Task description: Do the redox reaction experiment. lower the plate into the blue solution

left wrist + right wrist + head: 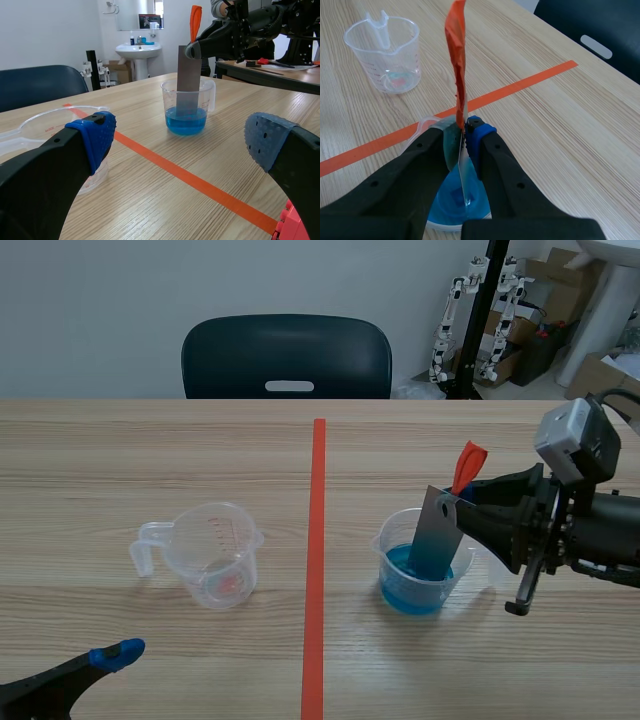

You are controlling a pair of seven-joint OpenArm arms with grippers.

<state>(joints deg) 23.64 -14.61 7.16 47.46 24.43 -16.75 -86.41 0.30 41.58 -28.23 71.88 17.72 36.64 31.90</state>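
Note:
A grey metal plate [436,532] with an orange-red tag [467,465] at its top stands tilted in a clear cup of blue solution [414,580], its lower end in the liquid. My right gripper [468,496] is shut on the plate's upper end, coming in from the right. In the right wrist view the plate [462,165] shows edge-on between the fingers, its tag [457,55] rising above them, the blue solution [451,207] below. The left wrist view shows the plate [189,75] in the cup [187,107]. My left gripper [118,652] rests open near the table's front left corner.
An empty clear measuring cup [212,555] with a handle stands left of the orange-red tape line [316,560]. A dark chair [287,358] is behind the table's far edge. Boxes and gear lie at the back right.

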